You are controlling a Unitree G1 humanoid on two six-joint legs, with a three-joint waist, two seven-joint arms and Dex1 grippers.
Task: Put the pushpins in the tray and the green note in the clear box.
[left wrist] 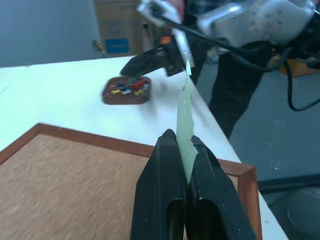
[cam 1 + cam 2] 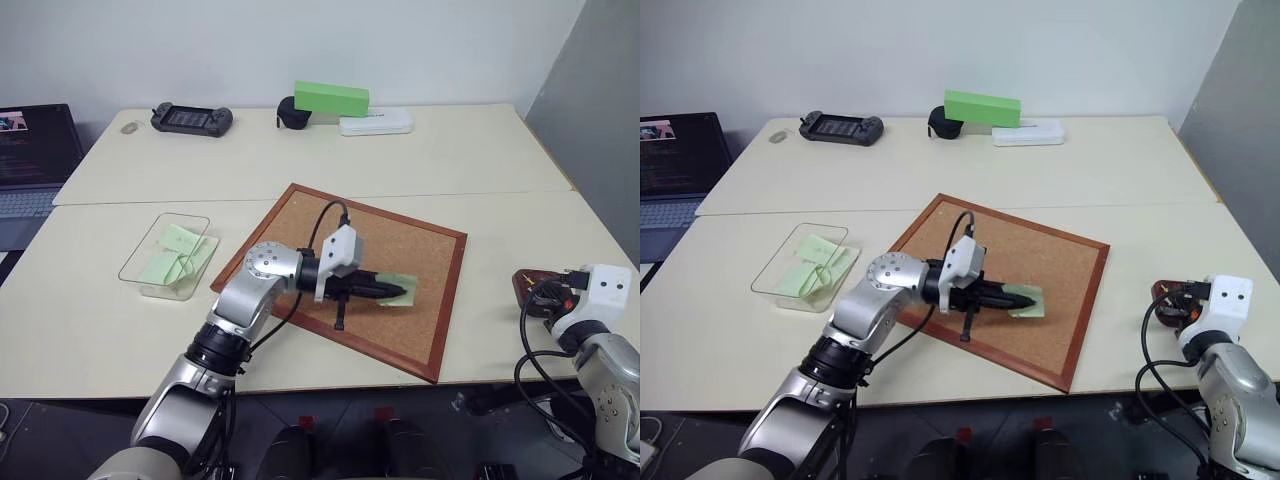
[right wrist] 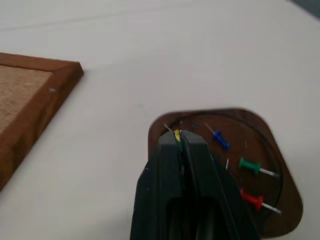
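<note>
The right wrist view shows the right gripper (image 3: 179, 136) clenching a green pushpin (image 3: 176, 135) above the tray (image 3: 260, 129). Overhead, the left gripper (image 2: 400, 292) grasps the green note (image 2: 398, 291) over the corkboard (image 2: 420, 250).

Setting: office or lab room.
Evidence, desks: two pale tables (image 2: 300, 170) pushed together against a plain white wall.
Evidence, equipment: open laptop (image 2: 35, 160) at 10 o'clock; handheld controller (image 2: 191, 119) at 11 o'clock.
</note>
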